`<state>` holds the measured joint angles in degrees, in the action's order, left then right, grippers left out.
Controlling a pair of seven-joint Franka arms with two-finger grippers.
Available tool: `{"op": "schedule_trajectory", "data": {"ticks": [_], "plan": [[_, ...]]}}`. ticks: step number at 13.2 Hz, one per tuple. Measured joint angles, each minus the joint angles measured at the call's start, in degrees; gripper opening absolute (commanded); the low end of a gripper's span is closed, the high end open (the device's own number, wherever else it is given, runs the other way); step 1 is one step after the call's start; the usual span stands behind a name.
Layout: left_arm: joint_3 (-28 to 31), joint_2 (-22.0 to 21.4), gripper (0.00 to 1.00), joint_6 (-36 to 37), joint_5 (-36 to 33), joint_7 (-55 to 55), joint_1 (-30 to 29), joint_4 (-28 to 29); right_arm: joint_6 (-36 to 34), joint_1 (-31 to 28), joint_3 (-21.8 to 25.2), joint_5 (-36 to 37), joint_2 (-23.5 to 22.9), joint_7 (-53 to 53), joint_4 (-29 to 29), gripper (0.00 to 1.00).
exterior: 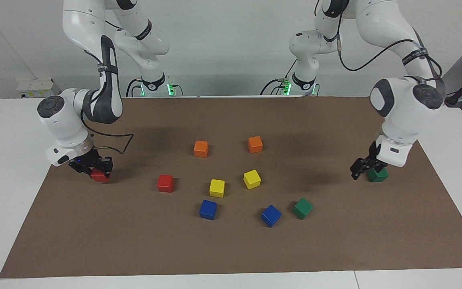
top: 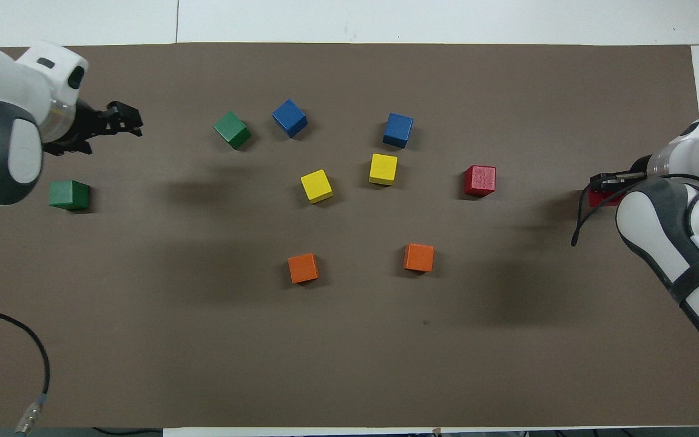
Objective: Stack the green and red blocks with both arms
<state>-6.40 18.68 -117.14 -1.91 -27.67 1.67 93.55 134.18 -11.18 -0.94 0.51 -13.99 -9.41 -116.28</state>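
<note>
One green block [exterior: 377, 175] [top: 69, 195] rests on the brown mat at the left arm's end of the table. My left gripper [exterior: 357, 171] [top: 134, 121] hangs open well above the mat beside it, holding nothing. My right gripper [exterior: 98, 171] [top: 605, 182] is shut on a red block [exterior: 100, 176] [top: 599, 198], low at the mat near the right arm's end. A second red block [exterior: 165, 183] [top: 479, 180] and a second green block [exterior: 302, 208] [top: 232, 129] sit loose in the middle cluster.
Two orange cubes [exterior: 201, 148] [exterior: 255, 144] lie nearer the robots. Two yellow cubes [exterior: 217, 188] [exterior: 252, 179] and two blue cubes [exterior: 207, 209] [exterior: 270, 215] sit mid-mat. The mat [exterior: 231, 249] has white table around it.
</note>
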Motion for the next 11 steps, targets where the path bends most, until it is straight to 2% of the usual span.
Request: {"op": "schedule_trajectory", "data": {"ticks": [2,4,7,10,11], "plan": [[0.1,2.3,1.0,-0.6,0.0,-12.1,4.1,-1.1,0.1,-0.1,0.0,-0.3,-0.7,0.0,-0.1,0.0],[0.2,7.2,1.0,-1.3,0.0,-22.0,6.6,-5.5,1.4,-0.1,-0.1,-0.4,-1.5,0.0,-0.2,0.0],[0.4,12.6,1.0,-4.0,0.0,-30.9,7.5,-9.5,2.3,-0.1,-0.1,-0.4,-2.3,0.0,-0.4,0.0],[0.6,14.6,1.0,-7.5,0.0,-36.4,7.5,-10.1,2.4,-0.1,-0.1,-0.4,-2.4,0.0,-0.4,0.0],[0.6,15.1,1.0,-8.7,0.0,-37.4,7.6,-10.1,2.4,-0.1,-0.1,-0.4,-2.4,0.0,-0.4,0.07]]}}
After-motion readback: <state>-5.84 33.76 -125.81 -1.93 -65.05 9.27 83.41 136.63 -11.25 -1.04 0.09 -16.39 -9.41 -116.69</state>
